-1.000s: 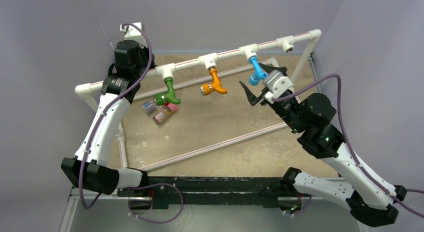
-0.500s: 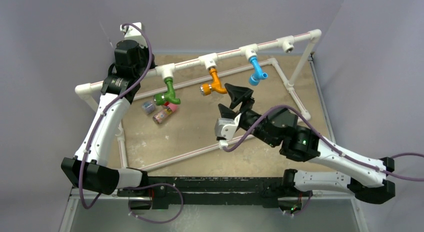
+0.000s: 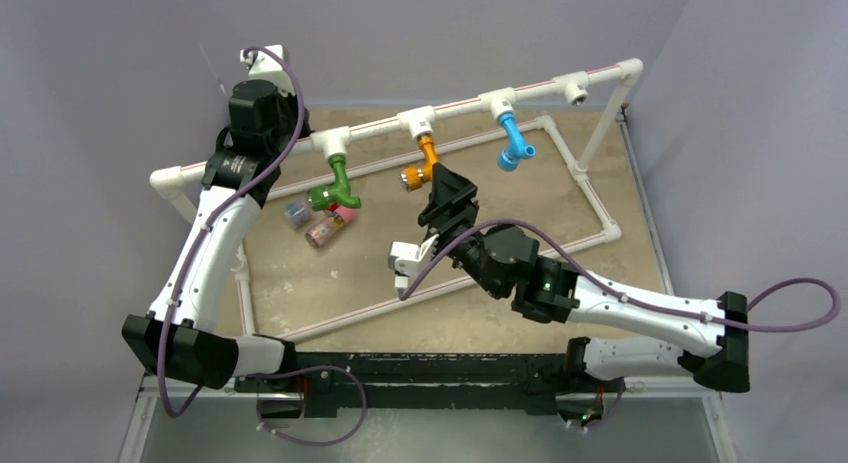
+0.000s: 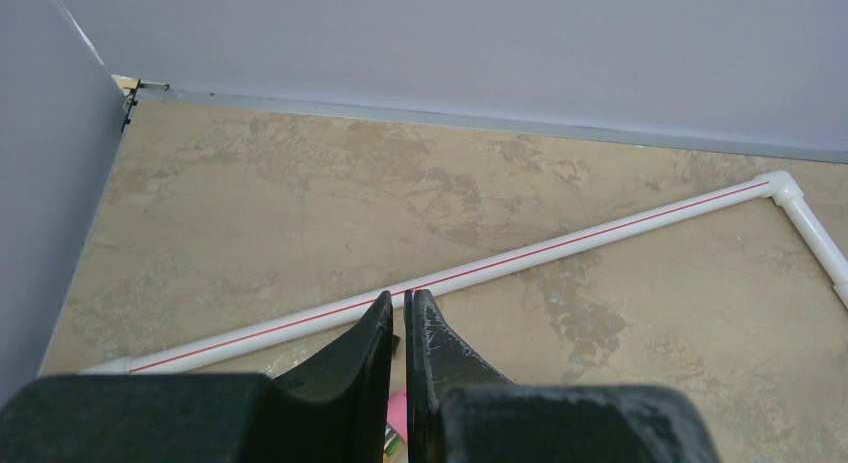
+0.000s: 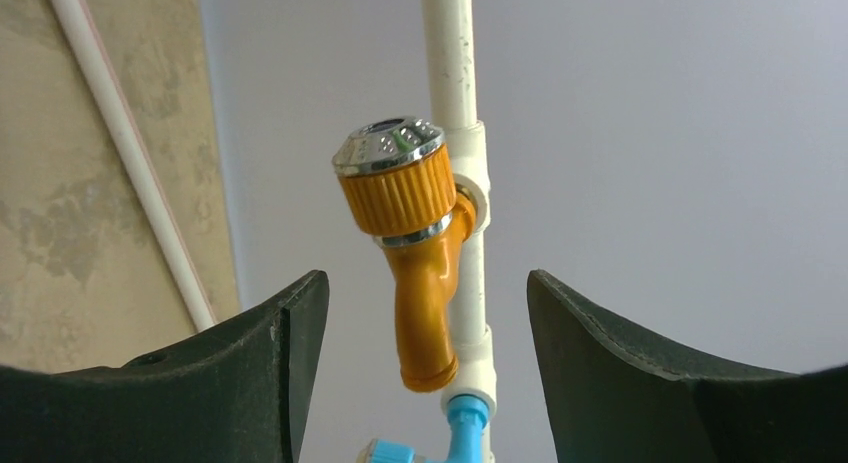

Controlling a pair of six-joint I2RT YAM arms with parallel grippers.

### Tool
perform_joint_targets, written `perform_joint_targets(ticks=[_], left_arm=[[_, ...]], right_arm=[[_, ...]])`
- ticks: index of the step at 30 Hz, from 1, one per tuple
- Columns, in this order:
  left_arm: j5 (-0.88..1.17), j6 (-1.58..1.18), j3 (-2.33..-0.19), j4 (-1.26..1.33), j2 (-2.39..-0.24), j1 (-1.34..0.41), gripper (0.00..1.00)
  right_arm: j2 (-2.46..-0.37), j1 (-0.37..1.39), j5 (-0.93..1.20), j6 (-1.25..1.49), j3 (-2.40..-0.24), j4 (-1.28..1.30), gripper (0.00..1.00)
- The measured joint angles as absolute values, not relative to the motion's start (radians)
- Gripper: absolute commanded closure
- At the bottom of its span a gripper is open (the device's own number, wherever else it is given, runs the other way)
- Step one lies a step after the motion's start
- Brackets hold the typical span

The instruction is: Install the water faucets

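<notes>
Progress: three faucets hang from the raised white pipe (image 3: 460, 105), each in its own socket. I'd call most of the job done.
Green faucet (image 3: 335, 188): leftmost, spout end pointing right.
Orange faucet (image 3: 422, 168): in the middle, and clearly the one getting attention right now.
Blue faucet (image 3: 515, 143): third along, hanging free, well apart from both arms.
What's left: the end socket (image 3: 573, 86) near the right corner holds nothing. Two small jars or bottles lie on the table under the green faucet.
Right gripper (image 3: 450, 188): wide open and holding nothing, and it's right up at the orange faucet. The wrist view shows the faucet between the two spread fingers, not touched by either.
Look of the orange one: ribbed orange knob with a shiny silver cap, a metal ring under it and a smooth bent body running to the socket.
My read: either checking the seating or about to twist it tighter.
Left gripper (image 4: 403, 313): fingers pressed almost together, holding nothing, parked high at the far left by the pipe end.
</notes>
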State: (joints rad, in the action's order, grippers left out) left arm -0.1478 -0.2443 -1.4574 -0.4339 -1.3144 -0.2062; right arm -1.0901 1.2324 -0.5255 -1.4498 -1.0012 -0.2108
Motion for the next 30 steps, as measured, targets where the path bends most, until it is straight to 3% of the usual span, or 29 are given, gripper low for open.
perform_joint_targets(ticks=[8,13,18,25,30], left_arm=[[-0.144,-0.244,-1.457,-0.434,-1.314,-0.206,0.92],[-0.144,-0.244,-1.457,-0.434,-1.314,-0.206,0.92],[-0.144,-0.244,-1.455,-0.429,-1.313,-0.206,0.92],[-0.145,-0.244,-1.453,-0.428,-1.311,-0.205,0.92],[-0.145,-0.244,-1.453,-0.430,-1.311,-0.205,0.92]], right_arm=[[-1.188,1.232,-0.561,-1.522,-1.001,-0.412,0.36],[-1.232,1.216,-0.566,-1.526,-1.001,-0.454,0.61],[-1.242,1.205,-0.575,-1.488,-1.001,-0.480,0.98],[-1.250,1.206,-0.601,-1.351,-0.991,-0.553,1.00],[-1.250,1.210,-0.635,-1.105,-0.987,-0.618,1.00]])
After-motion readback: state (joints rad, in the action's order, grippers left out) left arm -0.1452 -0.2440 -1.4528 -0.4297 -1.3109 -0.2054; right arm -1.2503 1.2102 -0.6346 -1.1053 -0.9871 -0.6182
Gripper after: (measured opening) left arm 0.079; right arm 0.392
